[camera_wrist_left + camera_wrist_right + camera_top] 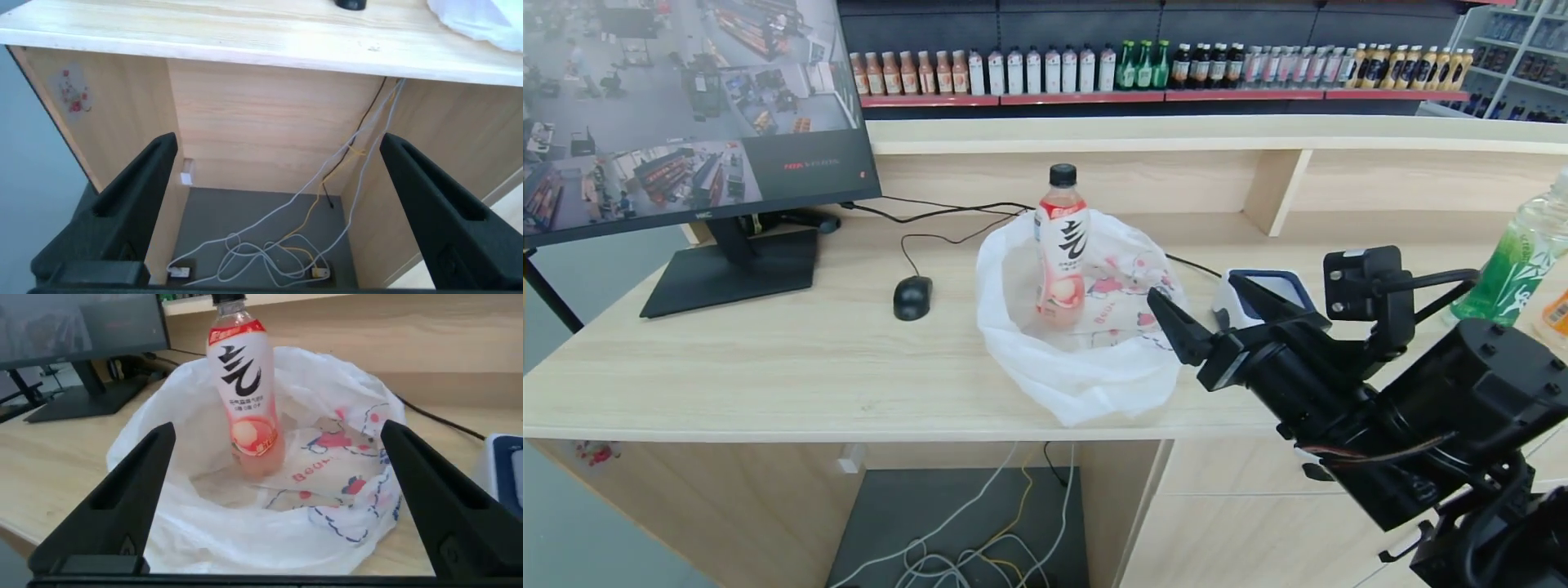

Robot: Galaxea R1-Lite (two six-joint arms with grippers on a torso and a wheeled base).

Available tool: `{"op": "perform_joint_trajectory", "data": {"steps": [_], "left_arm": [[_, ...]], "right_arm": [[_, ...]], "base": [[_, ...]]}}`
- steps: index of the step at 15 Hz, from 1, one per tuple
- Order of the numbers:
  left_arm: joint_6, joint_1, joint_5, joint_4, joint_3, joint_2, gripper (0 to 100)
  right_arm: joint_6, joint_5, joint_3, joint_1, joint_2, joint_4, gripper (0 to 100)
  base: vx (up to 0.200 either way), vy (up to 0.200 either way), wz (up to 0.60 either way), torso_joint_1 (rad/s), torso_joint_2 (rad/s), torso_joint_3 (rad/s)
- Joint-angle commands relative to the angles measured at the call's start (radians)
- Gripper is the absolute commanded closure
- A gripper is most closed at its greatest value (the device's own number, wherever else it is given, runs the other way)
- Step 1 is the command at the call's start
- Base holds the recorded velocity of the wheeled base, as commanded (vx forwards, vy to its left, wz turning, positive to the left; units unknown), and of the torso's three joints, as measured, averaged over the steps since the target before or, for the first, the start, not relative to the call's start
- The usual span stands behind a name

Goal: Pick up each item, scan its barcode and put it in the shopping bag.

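Head view has the pink bottle (pixel 1062 245) standing in the shopping bag (pixel 1086 371), seemingly done, the green bottle (pixel 1515 269) unpacked on the counter (pixel 768 367), and the right gripper (pixel 1194 290) and left gripper (pixel 278 145) spread-jawed, empty.

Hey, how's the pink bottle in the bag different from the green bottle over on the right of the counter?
Colour: the pink bottle has pale pink drink and a white label; the green bottle is green. Place: the pink bottle stands inside the white shopping bag; the green bottle sits outside it on the counter, partly hidden by the right arm. Both are clear drink bottles.
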Motion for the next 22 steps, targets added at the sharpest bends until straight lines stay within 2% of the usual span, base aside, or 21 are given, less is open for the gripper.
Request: {"op": "perform_joint_trajectory", "data": {"steps": [1, 3, 8, 22], "left_arm": [[-0.001, 0.000, 0.000, 0.000, 0.000, 0.000, 0], [-0.006, 0.000, 0.000, 0.000, 0.000, 0.000, 0], [-0.010, 0.000, 0.000, 0.000, 0.000, 0.000, 0], [-0.010, 0.000, 0.000, 0.000, 0.000, 0.000, 0]], "right_arm": [[-0.001, 0.000, 0.004, 0.001, -0.022, -0.001, 0], [-0.004, 0.000, 0.009, 0.002, -0.042, -0.001, 0], [-0.020, 0.000, 0.124, 0.034, -0.148, -0.001, 0], [-0.012, 0.000, 0.171, 0.028, -0.174, -0.001, 0]], "base": [[0.000, -0.200, 0.00, -0.002, 0.00, 0.007], [0.000, -0.200, 0.00, 0.005, 0.00, 0.005], [0.000, -0.200, 0.00, 0.002, 0.00, 0.000], [0.000, -0.200, 0.00, 0.000, 0.00, 0.002]]}}
